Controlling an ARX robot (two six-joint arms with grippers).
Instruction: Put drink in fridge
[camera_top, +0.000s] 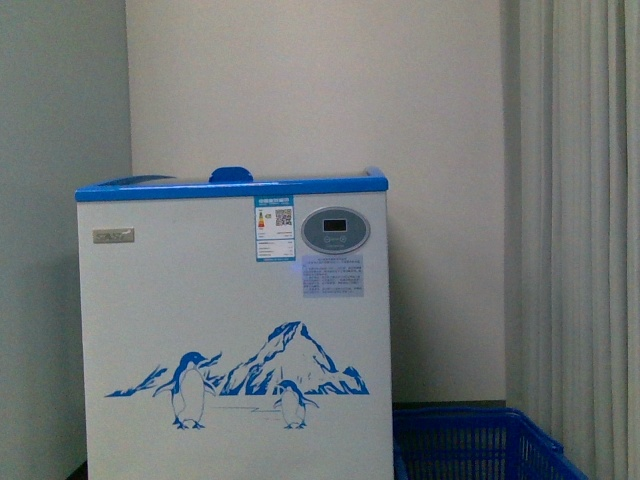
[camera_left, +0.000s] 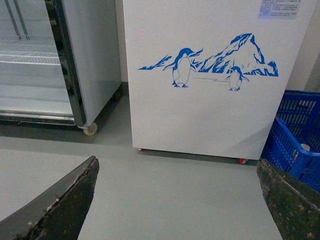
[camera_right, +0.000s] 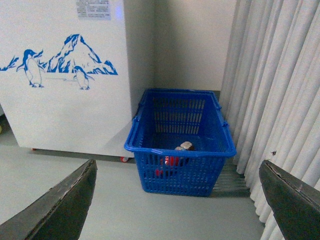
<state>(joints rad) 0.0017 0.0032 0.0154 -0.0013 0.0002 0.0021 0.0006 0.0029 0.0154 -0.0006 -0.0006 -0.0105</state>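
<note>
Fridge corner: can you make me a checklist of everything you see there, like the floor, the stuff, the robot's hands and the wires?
Surface: grey floor, smooth.
Job's things: fridge stands on the floor against the wall, its top in sight; drink not surely seen, but something red lies in the crate.
Clutter: the blue crate, beside the fridge.
Hands: left hand open, empty; right hand open, empty.
Cables: nothing seen.
Surroundings: curtain by the crate; shelved cabinet on the fridge's other side.
</note>
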